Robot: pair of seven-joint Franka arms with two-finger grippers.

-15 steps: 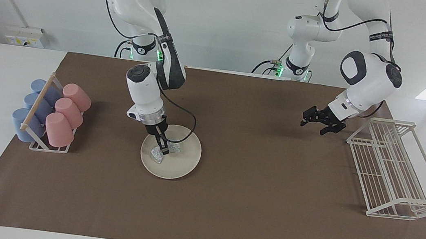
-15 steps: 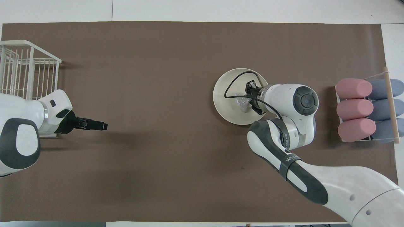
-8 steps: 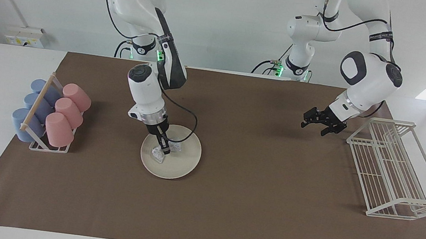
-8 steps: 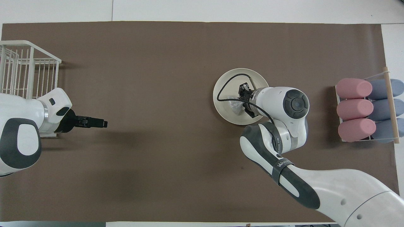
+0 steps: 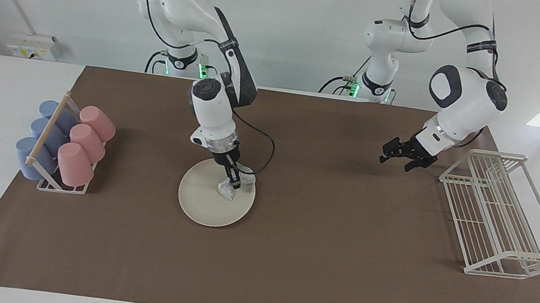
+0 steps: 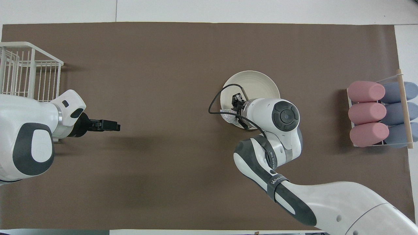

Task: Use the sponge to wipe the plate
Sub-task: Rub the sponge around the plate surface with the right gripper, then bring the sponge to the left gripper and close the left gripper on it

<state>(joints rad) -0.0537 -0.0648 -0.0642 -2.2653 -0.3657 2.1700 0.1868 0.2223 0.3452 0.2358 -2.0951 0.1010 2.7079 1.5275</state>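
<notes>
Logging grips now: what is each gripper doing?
Left gripper: open, empty, waiting above the mat.
Right gripper: shut on the sponge, on the plate.

Hidden and cropped parts

The right arm's wrist covers the plate point(image 6: 251, 81) from three to six o'clock overhead; the wire rack point(image 6: 29, 70) is cropped at nine o'clock.

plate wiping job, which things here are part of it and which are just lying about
In the job:
plate
sponge, on the plate
right gripper, shut on the sponge

Just lying about:
wire rack
cup rack with pink and blue cups
left gripper, open, waiting over the mat
</notes>
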